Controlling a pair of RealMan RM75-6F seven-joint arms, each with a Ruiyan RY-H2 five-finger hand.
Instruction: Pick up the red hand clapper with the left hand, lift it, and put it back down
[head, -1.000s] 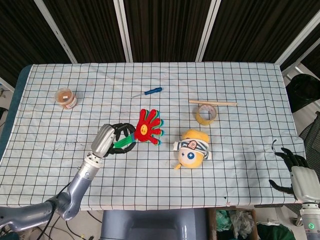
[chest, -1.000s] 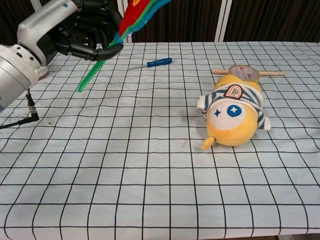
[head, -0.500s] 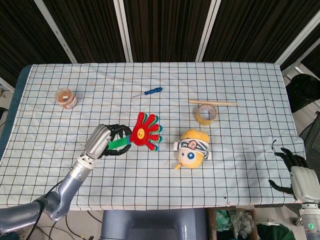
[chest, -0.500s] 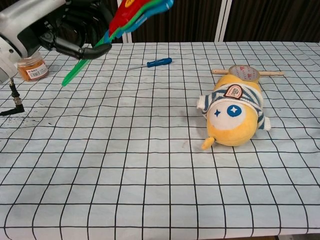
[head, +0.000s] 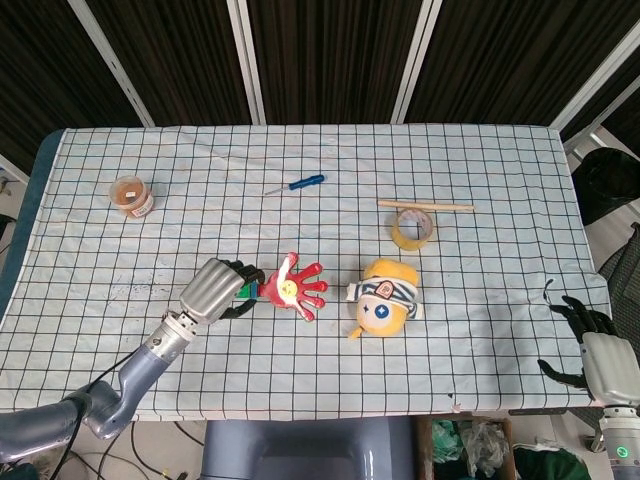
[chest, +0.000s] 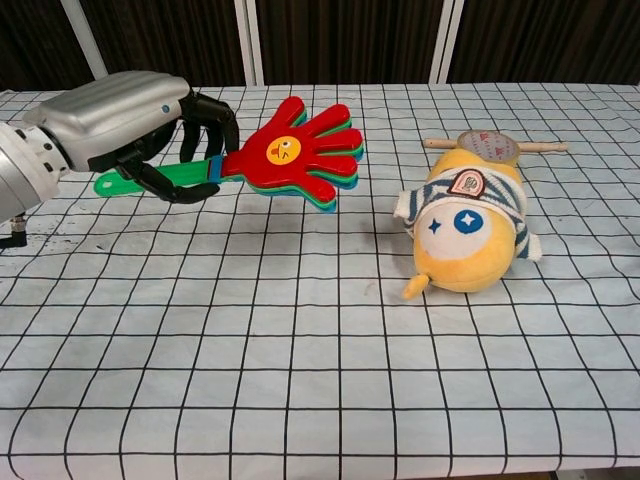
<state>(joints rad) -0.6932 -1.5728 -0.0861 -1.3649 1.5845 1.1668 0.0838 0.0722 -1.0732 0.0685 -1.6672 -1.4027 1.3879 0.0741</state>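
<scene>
tabletop: left hand (chest: 120, 125) grips clapper (chest: 290, 158) (handle)

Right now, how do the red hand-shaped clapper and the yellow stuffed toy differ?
The red hand clapper is flat and shaped like a spread palm on a green handle; the yellow plush toy is round and plump. The clapper is gripped by the left hand and looks clear of the checked tablecloth; the plush lies on the cloth, untouched. The clapper's face is a small yellow sticker; the plush has one big blue eye. Both are brightly coloured toys.
</scene>
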